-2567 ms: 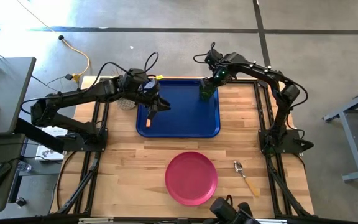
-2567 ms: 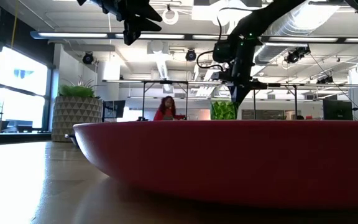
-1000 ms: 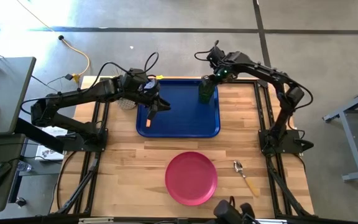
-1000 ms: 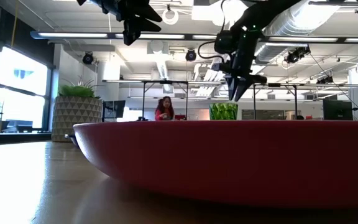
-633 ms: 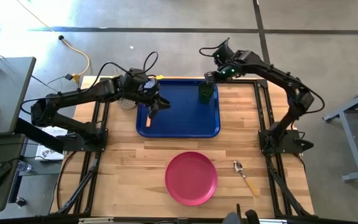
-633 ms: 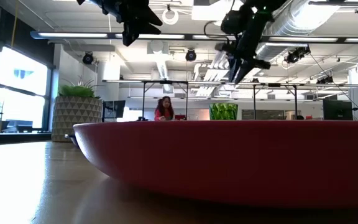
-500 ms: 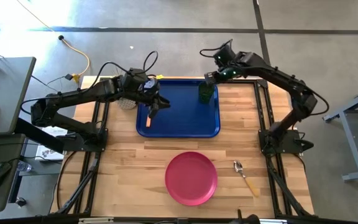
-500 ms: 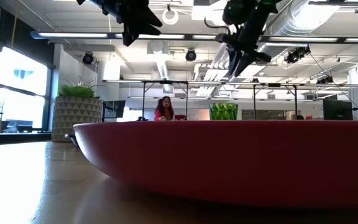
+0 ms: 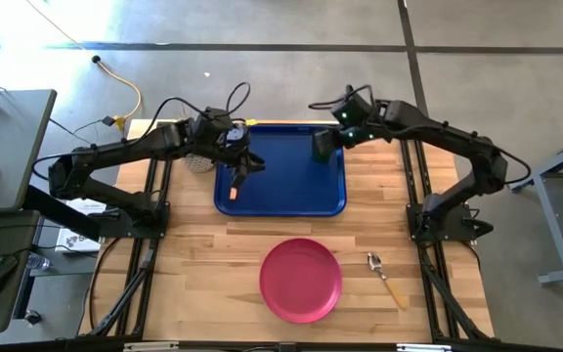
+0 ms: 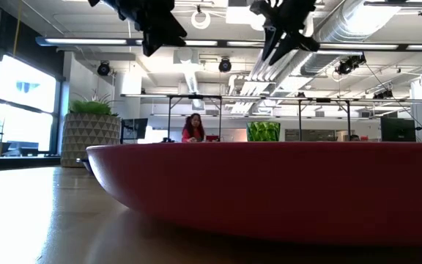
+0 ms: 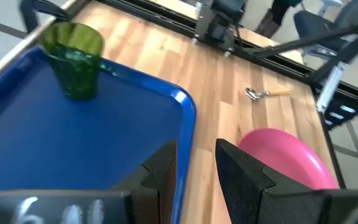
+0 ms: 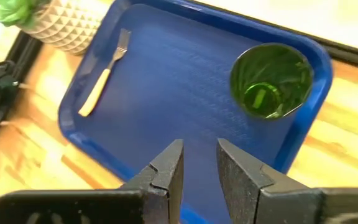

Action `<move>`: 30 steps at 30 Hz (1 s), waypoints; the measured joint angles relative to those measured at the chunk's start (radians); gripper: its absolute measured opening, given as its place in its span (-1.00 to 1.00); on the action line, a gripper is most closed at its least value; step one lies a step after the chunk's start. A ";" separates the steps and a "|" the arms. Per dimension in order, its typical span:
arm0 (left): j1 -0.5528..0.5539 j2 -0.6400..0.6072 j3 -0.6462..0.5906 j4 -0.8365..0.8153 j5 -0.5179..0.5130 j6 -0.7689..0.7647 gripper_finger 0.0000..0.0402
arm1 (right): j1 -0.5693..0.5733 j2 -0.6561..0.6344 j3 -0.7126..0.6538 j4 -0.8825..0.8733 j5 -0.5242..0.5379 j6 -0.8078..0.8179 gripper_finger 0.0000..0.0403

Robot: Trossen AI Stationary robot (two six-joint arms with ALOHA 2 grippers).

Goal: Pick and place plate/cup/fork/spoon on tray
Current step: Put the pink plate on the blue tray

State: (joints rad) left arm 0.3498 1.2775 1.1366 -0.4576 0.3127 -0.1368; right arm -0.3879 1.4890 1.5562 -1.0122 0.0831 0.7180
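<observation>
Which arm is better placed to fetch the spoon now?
The right. The spoon lies on its side of the table, and the right gripper is empty above the tray.

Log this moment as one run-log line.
on tray: cup, fork | on table: plate, spoon | right gripper: empty, above tray | left gripper: empty, above tray

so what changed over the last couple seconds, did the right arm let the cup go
Yes. The right pincer, earlier down on the cup, has let it go and risen clear of it; its jaws are open and empty. The cup now stands upright in the tray at its far right corner. The left pincer, fork, plate and spoon stayed as they were.
</observation>
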 joint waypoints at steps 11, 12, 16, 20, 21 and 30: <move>-0.170 0.000 0.000 -0.165 -0.113 -0.049 -0.50 | 0.101 -0.078 0.000 0.003 0.112 0.063 -0.57; -0.187 0.000 0.000 -0.168 -0.120 -0.066 -0.50 | 0.103 -0.086 0.000 0.003 0.112 0.062 -0.57; -0.255 0.000 0.000 -0.168 -0.132 -0.129 -0.50 | 0.103 -0.116 0.000 0.004 0.113 0.059 -0.57; -0.316 0.000 0.000 -0.183 -0.203 -0.242 -0.50 | 0.103 -0.139 0.000 0.003 0.115 0.034 -0.57; -0.330 0.000 0.000 -0.187 -0.219 -0.271 -0.50 | 0.103 -0.143 0.000 0.003 0.114 0.031 -0.57; -0.436 0.056 0.000 -0.207 -0.281 -0.538 -0.50 | 0.103 -0.155 0.000 0.000 0.071 -0.028 -0.57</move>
State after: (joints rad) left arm -0.0865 1.3332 1.1370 -0.6644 0.0322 -0.6744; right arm -0.2852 1.3342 1.5562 -1.0126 0.1540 0.6900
